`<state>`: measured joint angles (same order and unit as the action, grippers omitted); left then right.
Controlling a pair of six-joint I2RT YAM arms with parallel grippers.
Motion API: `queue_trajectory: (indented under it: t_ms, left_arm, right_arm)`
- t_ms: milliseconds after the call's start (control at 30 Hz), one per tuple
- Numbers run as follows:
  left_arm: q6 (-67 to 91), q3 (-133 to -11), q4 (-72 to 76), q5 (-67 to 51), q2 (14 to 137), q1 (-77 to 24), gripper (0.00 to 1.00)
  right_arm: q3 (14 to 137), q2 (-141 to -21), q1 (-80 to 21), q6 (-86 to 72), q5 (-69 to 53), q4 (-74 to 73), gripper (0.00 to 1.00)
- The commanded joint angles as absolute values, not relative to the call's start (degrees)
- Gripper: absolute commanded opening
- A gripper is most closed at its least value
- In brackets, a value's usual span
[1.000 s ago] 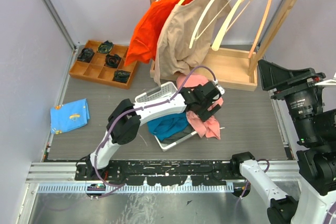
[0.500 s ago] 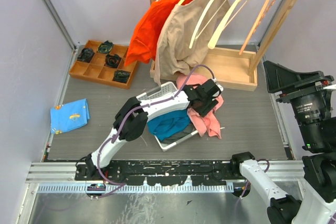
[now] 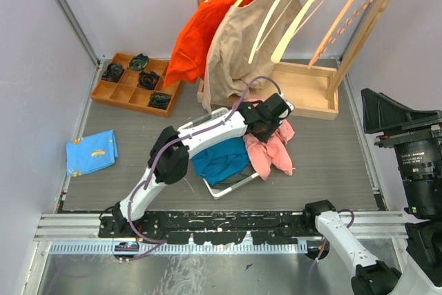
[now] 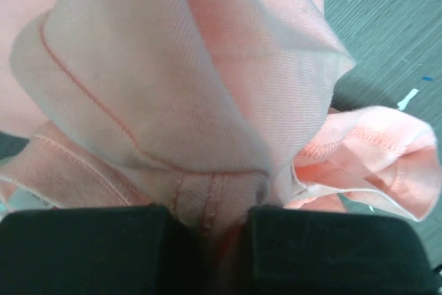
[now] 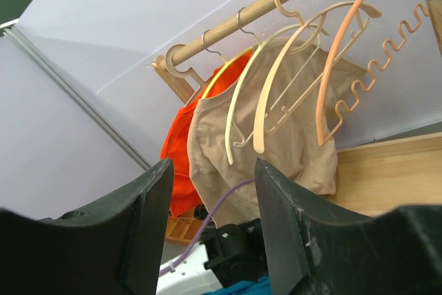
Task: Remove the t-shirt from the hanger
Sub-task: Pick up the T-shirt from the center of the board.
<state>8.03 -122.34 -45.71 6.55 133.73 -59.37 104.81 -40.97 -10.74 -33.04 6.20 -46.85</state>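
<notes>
A pink t-shirt (image 3: 273,153) lies crumpled on the mat beside a white basket (image 3: 224,188), with no hanger in it. My left gripper (image 3: 271,117) is at its top edge. In the left wrist view that gripper (image 4: 207,215) is shut on a fold of the pink cloth (image 4: 186,74), pinched between the black fingers (image 4: 83,246). On the wooden rack (image 3: 304,94), an orange t-shirt (image 3: 200,32) and a beige t-shirt (image 3: 238,53) hang on hangers. My right gripper (image 5: 213,170) is held up high, open and holding nothing, facing the rack.
Empty cream hangers (image 3: 297,22) and an orange wavy hanger (image 3: 342,22) hang on the rail. The basket holds a blue garment (image 3: 221,157). A wooden tray (image 3: 114,92) with black items sits at the back left. A blue cloth (image 3: 91,151) lies at the left.
My left gripper has closed on the pink t-shirt. The right arm has shifted in the top view. The empty hangers have swung.
</notes>
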Motion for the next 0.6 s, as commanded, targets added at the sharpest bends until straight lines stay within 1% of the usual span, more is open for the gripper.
queue_trajectory:
  t_ms: [0,200,333,567]
  left_arm:
    - [6.93,-125.98,-46.77,8.44,122.70,-60.35,0.00]
    - [4.25,-125.00,-46.14,9.40,110.68,-64.97,0.00]
    - [2.74,-124.71,-46.21,12.36,103.59,-68.49,0.00]
    - [3.05,-124.87,-46.01,14.67,94.66,-70.45,0.00]
  right_arm:
    - [102.60,-40.83,-10.68,-31.71,7.27,-43.55,0.56]
    - [98.93,-40.87,-10.89,-31.71,8.41,-39.78,0.56]
    - [96.72,-40.87,-10.83,-31.80,8.65,-37.82,0.56]
    - [93.70,-40.76,-10.94,-32.25,8.30,-35.29,0.56]
